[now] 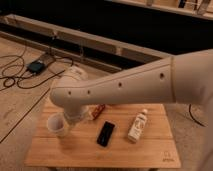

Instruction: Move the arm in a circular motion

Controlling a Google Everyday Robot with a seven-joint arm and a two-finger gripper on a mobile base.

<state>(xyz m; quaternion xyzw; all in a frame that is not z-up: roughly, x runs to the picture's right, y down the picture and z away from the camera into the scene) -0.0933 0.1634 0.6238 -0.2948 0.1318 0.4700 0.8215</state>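
The arm (135,82) is a thick cream-white tube with small dark screw holes. It reaches from the right edge across to a rounded joint (70,92) over the left part of a wooden table (150,150). A short segment (75,116) drops from that joint next to a white cup (56,126). The gripper shows at the lower end of that segment.
On the table lie a black phone (105,133), a white bottle (138,126) on its side and a red-orange packet (98,109) partly under the arm. Black cables (15,75) and a small box (36,66) lie on the floor at left. A dark rail (100,42) runs behind.
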